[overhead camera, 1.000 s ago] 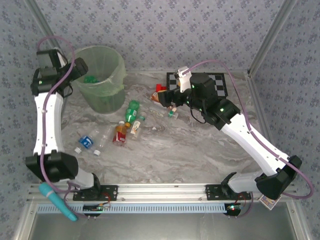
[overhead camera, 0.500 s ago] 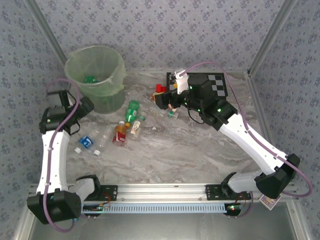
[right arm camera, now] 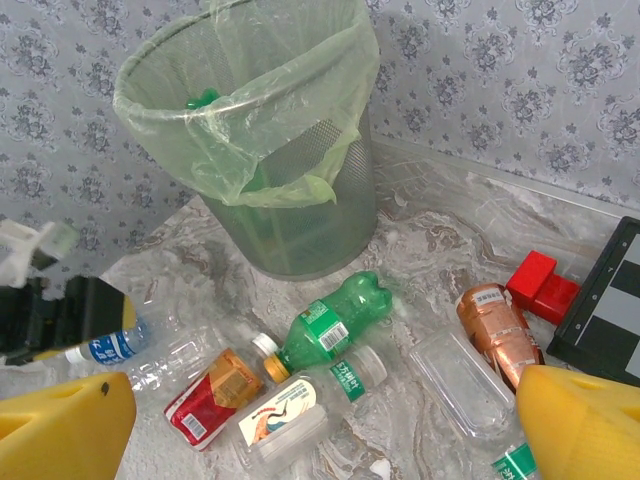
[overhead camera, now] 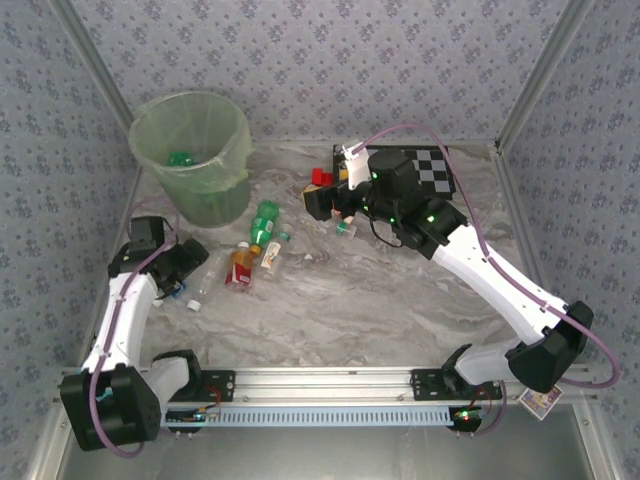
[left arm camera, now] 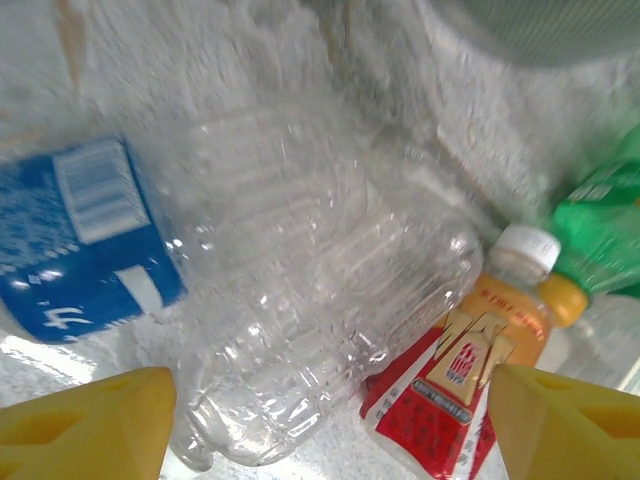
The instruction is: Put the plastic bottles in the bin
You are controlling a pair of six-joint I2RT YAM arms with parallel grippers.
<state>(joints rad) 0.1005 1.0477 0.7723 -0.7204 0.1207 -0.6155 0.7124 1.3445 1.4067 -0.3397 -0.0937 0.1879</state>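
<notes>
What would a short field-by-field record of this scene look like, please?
container: bin upright at the far left, binned green bottle inside
left arm: left gripper open, fingers still above a clear bottle lying flat
right arm: right gripper open, holding nothing
loose bottles: loose green bottle, orange-red bottle, copper bottle
other items: red block, checkerboard

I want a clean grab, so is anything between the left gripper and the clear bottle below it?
Nothing visible. The clear bottle lies below the open fingers of the left gripper; a blue-labelled bottle and an orange-red bottle flank it.
</notes>
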